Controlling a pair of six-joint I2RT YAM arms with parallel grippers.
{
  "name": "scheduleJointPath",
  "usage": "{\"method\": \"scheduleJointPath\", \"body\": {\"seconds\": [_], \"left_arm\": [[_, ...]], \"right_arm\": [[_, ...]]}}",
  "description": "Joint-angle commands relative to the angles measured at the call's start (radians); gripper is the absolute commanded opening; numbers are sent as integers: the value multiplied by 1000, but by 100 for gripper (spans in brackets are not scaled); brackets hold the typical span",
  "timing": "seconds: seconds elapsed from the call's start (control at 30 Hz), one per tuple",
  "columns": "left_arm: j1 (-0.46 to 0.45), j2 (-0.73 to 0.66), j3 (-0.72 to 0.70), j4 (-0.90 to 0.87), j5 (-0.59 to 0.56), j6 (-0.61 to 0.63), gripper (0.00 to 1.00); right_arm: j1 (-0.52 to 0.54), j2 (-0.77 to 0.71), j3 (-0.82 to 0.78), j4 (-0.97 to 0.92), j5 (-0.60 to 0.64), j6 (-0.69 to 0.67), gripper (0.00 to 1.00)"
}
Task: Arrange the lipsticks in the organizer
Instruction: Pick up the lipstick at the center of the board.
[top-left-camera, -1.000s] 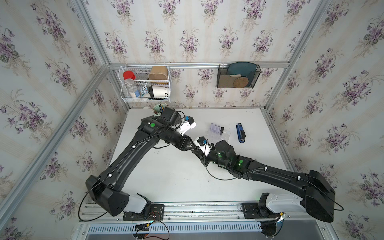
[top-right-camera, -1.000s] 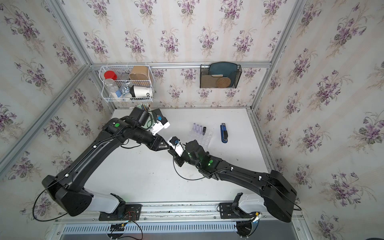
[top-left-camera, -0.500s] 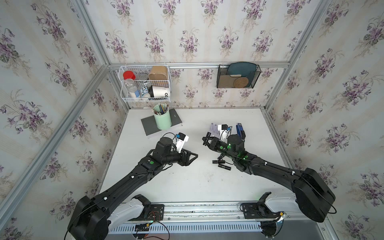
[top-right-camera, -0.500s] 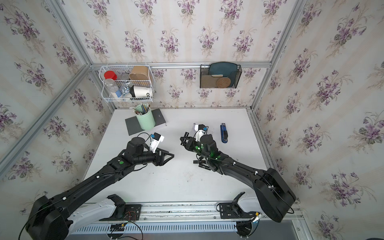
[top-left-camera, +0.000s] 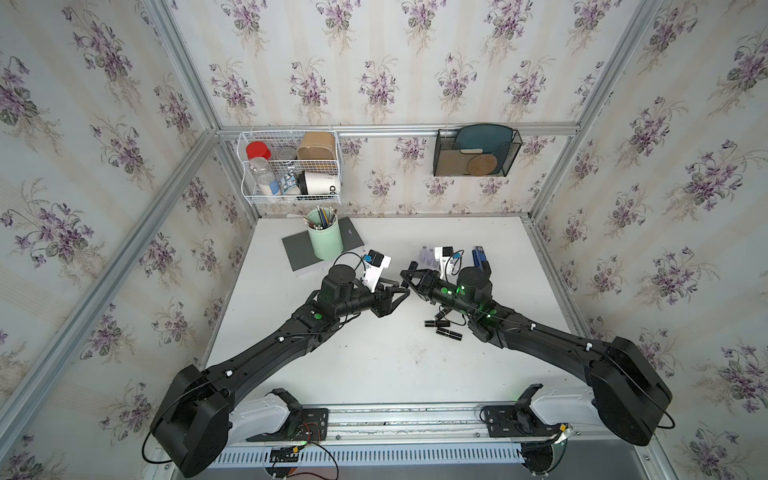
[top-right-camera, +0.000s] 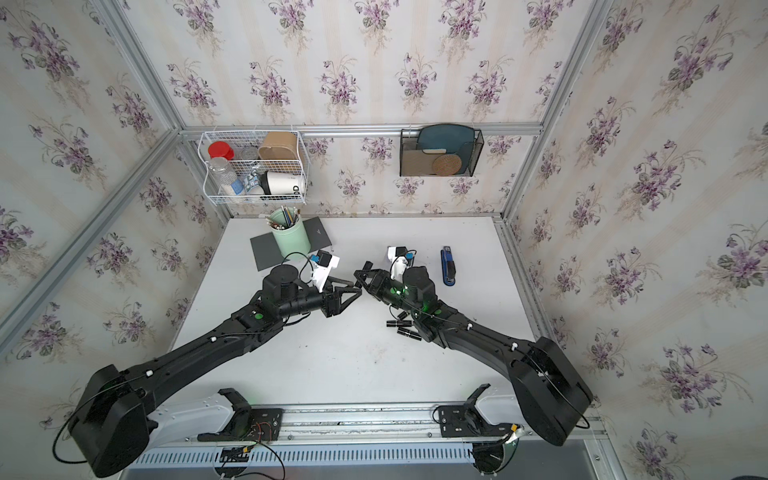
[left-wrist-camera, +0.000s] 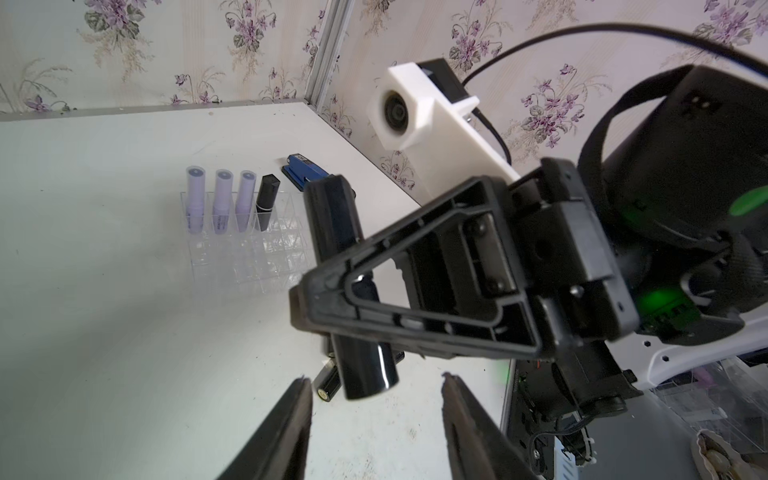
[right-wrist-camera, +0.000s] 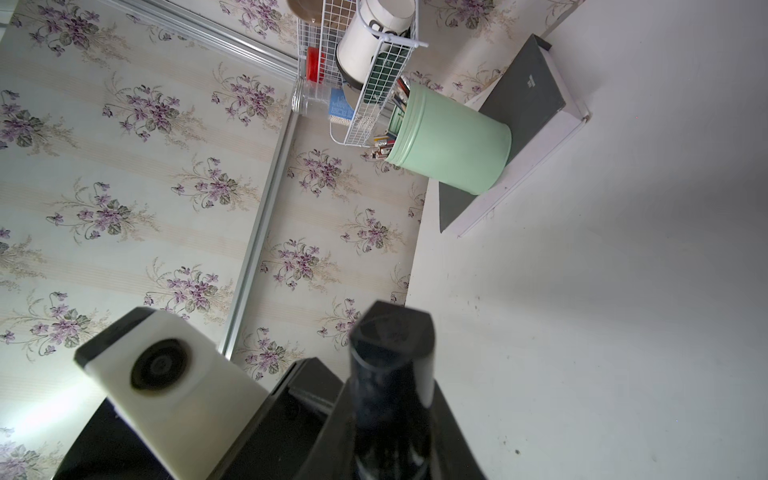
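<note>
Currently my right end effector (left-wrist-camera: 328, 309) is clamped on a glossy black lipstick (left-wrist-camera: 332, 224), a smooth tube with an angular cap, held off the matte white desk (top-left-camera: 374, 365), its free end close to the parted fingers (left-wrist-camera: 291, 415) of my left end effector (left-wrist-camera: 376, 379). I see the organizer (left-wrist-camera: 266, 257), a clear plastic grid of square cells, carrying three pale lilac tubes (left-wrist-camera: 220, 199) and one black tube (left-wrist-camera: 266, 199) upright in an edge row, with a blue stapler (left-wrist-camera: 305, 172) near it. Loose black tubes (top-left-camera: 440, 323) lie on the desk by my right arm, and the mint-green pen cup (top-left-camera: 326, 243) stands well apart.
</note>
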Motion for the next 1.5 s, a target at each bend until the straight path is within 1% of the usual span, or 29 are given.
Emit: {"method": "scheduleJointPath", "body": {"seconds": [0.0,0.07,0.27,0.37,0.43,0.53,0.6,0.7,0.8,0.87,1.1,1.17,1.27,1.33,1.4,1.47], "left_arm": [[12,25,27,-31,64,49,42],[17,36,38,-48,88,61,38],[17,63,79,-91,122,90,37],[17,85,98,-108,129,96,26],[17,96,102,-109,132,97,18],[17,99,106,-115,112,107,6],[17,99,102,-124,85,120,1],[18,104,96,-139,68,130,0],[18,106,80,-114,68,115,0],[17,108,76,-101,71,106,0],[17,110,76,-96,85,99,0],[17,105,73,-99,88,102,0],[17,102,70,-107,91,107,0],[16,104,72,-108,97,107,0],[15,107,76,-108,100,108,0],[16,110,83,-109,99,111,0]], "right_arm": [[1,-10,-2,-2,-31,-18,9],[1,-12,0,-4,-44,-15,9],[5,-10,3,-5,-72,-11,9],[6,-9,3,0,-80,0,10],[6,-12,1,4,-80,8,13],[5,-15,9,-5,-79,18,22],[-3,-19,23,-51,-78,11,31],[-34,-40,49,-163,-61,-15,41],[-67,-75,69,-281,-21,-55,45],[-75,-91,73,-316,-4,-70,45],[-76,-41,94,-289,-42,-59,38],[-77,-32,99,-285,-41,-58,37],[-78,-28,104,-282,-26,-56,32],[-81,-25,106,-278,-18,-52,32],[-82,-15,108,-280,-17,-50,34],[-84,-7,112,-283,-16,-49,31]]}}
